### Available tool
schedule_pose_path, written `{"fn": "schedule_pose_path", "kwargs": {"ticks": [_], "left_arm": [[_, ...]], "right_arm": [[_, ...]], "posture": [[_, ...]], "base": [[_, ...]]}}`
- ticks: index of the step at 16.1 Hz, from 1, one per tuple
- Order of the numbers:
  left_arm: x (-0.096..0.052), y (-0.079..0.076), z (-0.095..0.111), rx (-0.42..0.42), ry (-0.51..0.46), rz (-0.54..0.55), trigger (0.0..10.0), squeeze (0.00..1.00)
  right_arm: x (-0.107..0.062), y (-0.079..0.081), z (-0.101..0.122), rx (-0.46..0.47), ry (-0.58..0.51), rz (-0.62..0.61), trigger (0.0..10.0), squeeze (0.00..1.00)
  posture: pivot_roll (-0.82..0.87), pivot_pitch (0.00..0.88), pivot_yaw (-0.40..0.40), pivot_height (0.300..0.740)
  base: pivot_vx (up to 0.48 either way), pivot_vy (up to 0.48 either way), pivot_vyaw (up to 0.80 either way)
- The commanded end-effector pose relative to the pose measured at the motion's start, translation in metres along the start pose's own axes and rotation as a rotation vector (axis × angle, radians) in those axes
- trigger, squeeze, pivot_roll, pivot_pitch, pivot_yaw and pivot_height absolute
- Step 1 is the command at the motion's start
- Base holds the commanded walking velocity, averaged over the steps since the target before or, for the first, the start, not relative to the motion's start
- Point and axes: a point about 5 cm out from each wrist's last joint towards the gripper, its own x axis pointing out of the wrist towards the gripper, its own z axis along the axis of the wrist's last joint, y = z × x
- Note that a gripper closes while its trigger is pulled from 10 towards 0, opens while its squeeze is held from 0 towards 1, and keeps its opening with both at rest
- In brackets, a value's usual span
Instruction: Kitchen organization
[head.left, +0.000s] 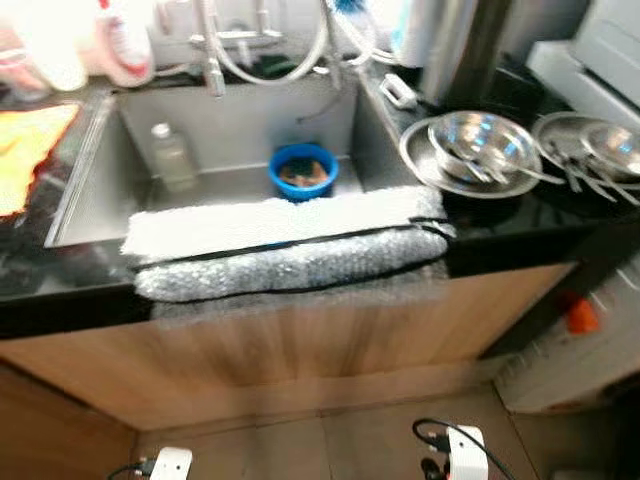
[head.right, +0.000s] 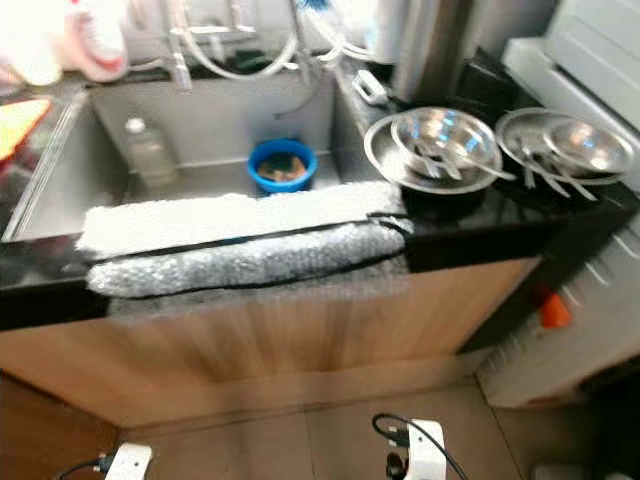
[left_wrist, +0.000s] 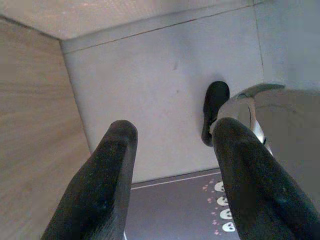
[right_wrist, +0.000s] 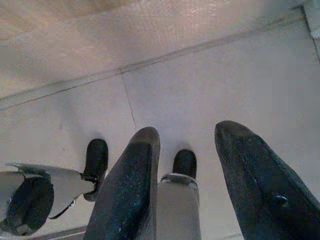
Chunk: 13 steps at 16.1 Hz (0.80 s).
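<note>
Both arms hang idle over the pale tiled floor (right_wrist: 210, 75), the left claw (left_wrist: 172, 175) and right claw (right_wrist: 192, 170) each parted and empty. Above, fluffy white and grey towels (head.left: 285, 240) drape the steel sink's (head.left: 100, 175) front rim. Inside the sink sit a blue round bowl (head.left: 303, 170) and a clear bottle (head.left: 172, 155). Just right of the sink, shiny metal bowls (head.left: 480, 145) rest on the black desk (head.left: 520, 215).
</note>
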Motion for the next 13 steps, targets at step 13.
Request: {"fn": "schedule_pose_path", "kwargs": {"ticks": [13], "left_arm": [[-0.001, -0.006, -0.007, -0.008, 0.019, -0.01, 10.0, 0.0]], "right_arm": [[0.001, -0.004, 0.009, -0.02, -0.011, 0.006, 10.0, 0.0]], "posture": [[0.07, 0.015, -0.035, 0.74]], "base": [[0.0, 0.0, 0.68]]}}
